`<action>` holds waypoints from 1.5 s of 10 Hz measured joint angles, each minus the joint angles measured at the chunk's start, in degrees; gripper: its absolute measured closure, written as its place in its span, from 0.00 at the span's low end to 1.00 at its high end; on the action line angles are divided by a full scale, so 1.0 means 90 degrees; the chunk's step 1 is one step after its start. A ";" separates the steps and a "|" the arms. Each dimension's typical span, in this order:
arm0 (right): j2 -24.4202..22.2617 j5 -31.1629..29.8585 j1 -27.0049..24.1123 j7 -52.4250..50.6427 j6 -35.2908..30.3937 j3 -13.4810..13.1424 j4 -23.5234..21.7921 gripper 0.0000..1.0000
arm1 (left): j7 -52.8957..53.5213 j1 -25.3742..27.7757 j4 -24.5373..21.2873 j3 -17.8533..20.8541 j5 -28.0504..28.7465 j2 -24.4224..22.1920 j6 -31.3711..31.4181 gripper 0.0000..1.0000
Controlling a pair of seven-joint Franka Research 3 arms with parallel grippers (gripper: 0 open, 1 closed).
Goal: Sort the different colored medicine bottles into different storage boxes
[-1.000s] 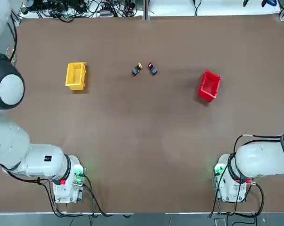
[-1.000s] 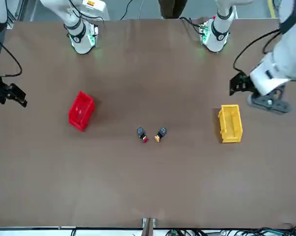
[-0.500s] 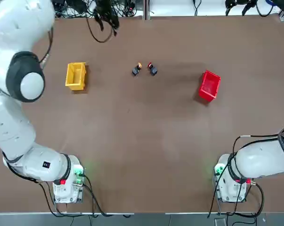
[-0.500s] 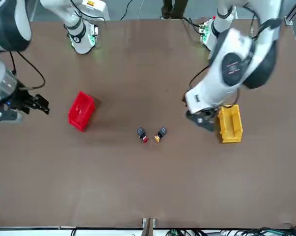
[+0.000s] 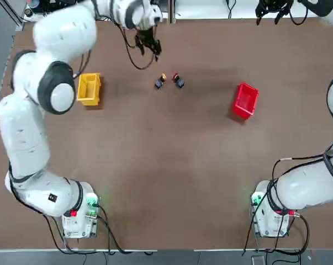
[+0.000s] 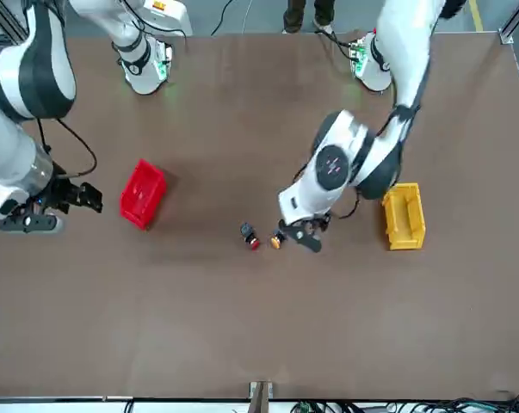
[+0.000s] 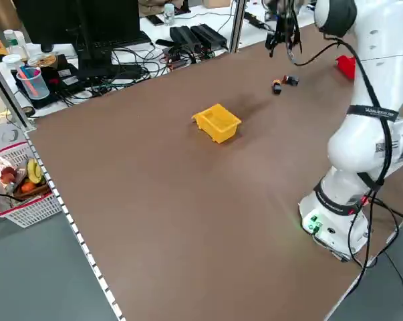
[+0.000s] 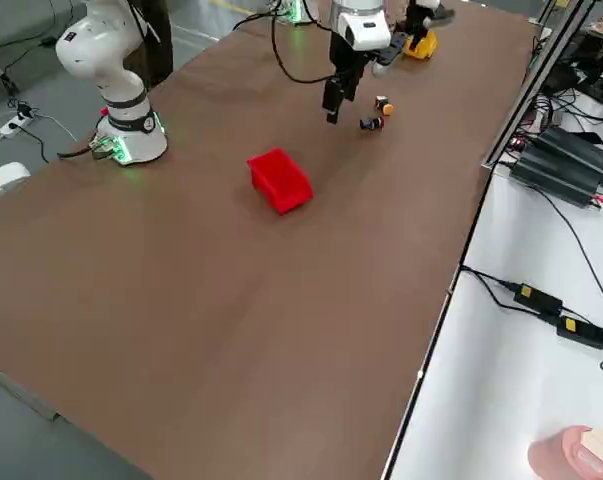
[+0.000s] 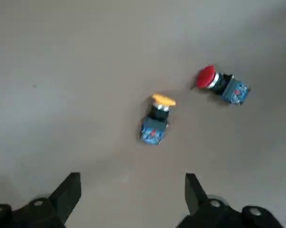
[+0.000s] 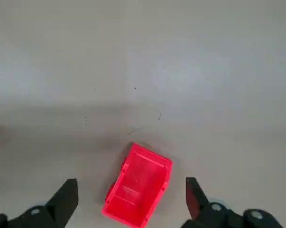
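Top view: the yellow box [image 5: 89, 88] and red box [image 5: 245, 100] sit empty. Two bottles, orange-capped [image 5: 160, 81] and red-capped [image 5: 178, 80], lie on the counter [image 5: 166, 165]. Both the left tool [image 5: 147, 45] and right tool [image 5: 273, 9] are spread open, gripping nothing.

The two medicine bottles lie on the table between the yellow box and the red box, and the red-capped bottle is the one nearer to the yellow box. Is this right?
Not quite. In the top view the orange-capped bottle is the one nearer the yellow box; the red-capped bottle lies toward the red box. The rest stands: both lie on the table between the boxes.
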 joint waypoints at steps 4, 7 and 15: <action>0.0057 0.0039 0.0011 0.0000 0.0059 0.0000 0.0000 0.00 | -0.0391 -0.0373 -0.0029 0.0008 0.0433 0.0877 0.0903 0.04; 0.0175 0.0056 0.0099 -0.0002 0.0206 0.0057 -0.0005 0.00 | -0.0397 -0.0398 -0.0343 0.0025 0.0654 0.0993 0.1083 0.09; 0.0311 0.0057 0.0148 -0.0002 0.0329 0.0168 -0.0005 0.00 | -0.0596 -0.0411 -0.0544 0.0042 0.0752 0.1214 0.1972 0.46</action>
